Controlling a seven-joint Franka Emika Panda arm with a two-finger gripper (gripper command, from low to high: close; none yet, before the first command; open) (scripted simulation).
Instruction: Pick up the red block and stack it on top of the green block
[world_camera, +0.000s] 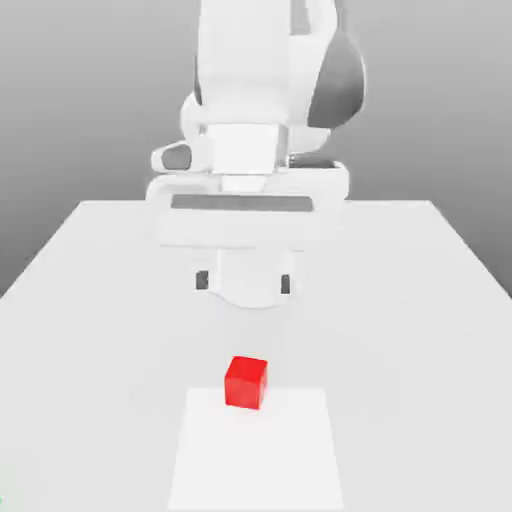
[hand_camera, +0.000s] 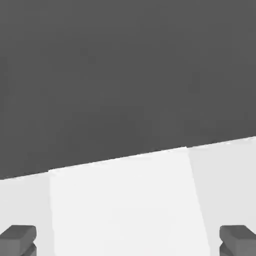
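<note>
The small glossy bright red cube (world_camera: 246, 383) serves as the landmark. It rests at the far edge of the flat white square panel (world_camera: 257, 455), which lies on the pale grey tabletop (world_camera: 90, 350). The cube sits slightly toward the exterior view's left of the panel's middle, its base across that edge, with its top face and two side faces visible. Directly beyond and above the cube, apart from it, hangs the white two-finger gripper (world_camera: 244, 283). The jaws are spread wide, one to each side of the cube's line, with nothing between them; each carries a dark pad (world_camera: 202, 280) at its tip. The gripper points downward from the bulky white robot arm (world_camera: 245, 80), which rises above and behind the cube. Well apart from the cube, toward the exterior view's left and nearer the camera, a tiny green patch (world_camera: 1, 502) shows at the picture border; its shape cannot be determined. In the hand view, both gripper tips stand well apart, over the pale surface.
</note>
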